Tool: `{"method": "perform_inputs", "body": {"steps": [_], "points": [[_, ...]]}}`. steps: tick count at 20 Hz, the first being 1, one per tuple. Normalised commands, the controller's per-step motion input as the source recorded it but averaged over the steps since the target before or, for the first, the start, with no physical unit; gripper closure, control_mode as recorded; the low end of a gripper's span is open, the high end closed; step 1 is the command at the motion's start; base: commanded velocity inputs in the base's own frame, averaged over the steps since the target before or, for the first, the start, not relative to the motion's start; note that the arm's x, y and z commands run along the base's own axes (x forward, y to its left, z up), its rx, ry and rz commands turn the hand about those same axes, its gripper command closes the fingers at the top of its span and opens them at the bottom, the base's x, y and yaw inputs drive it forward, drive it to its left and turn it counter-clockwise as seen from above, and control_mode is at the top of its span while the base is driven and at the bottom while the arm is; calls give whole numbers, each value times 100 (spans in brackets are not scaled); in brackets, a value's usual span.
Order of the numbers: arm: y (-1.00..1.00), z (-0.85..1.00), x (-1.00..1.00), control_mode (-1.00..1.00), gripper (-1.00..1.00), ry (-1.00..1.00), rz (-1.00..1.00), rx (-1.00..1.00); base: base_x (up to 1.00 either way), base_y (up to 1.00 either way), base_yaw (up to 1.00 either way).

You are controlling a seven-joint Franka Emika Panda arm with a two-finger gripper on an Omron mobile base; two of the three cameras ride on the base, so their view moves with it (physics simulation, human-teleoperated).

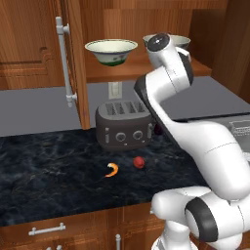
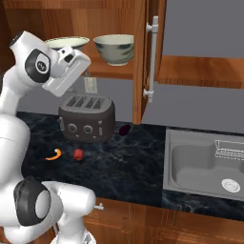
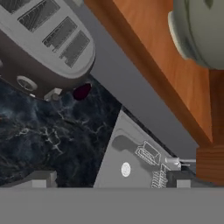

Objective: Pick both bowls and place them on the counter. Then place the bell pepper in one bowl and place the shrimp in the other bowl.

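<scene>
**Bowls being kept on the cupboard shelf, gripper spread wide beside them**

Both bowls are being seen on the wooden shelf (image 1: 146, 68) of the open upper cupboard. The wider, shallower bowl (image 1: 111, 51) is being shown toward the left in the left base view, upright, with a small green mark on its outside. The deeper bowl (image 2: 114, 49) is being shown beside it in the right base view, just left of the open cupboard door (image 2: 151, 57). In the hand view the underside of one bowl is being glimpsed at the top right over the shelf board; which bowl it is cannot be told.

The gripper (image 3: 109, 183) is being held up at shelf level, its two finger tips being seen far apart with nothing between them. No bowl is being touched by it.

The bell pepper (image 1: 138, 162) and the shrimp (image 1: 112, 170) are being left lying on the black counter (image 1: 53, 180), near each other but apart, in front of the grey toaster (image 1: 123, 124). A small dark reddish object (image 2: 125, 129) is being seen on the counter just beside the toaster. A steel sink (image 2: 205, 164) is being shown set into the counter to the right.
</scene>
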Motion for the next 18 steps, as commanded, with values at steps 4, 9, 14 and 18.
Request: {"method": "perform_inputs", "body": {"steps": [4, 9, 14, 18], "points": [[-26, 4, 10, -100, -100, -12, 16, 0, 0, 0, 0], [-24, 28, 1, -100, -100, -25, 20, -3, 0, 0, 0], [-4, 43, 18, -100, -100, -18, 20, -5, 0, 0, 0], [0, 71, 40, -100, -100, -2, 13, -8, 0, 0, 0]]}}
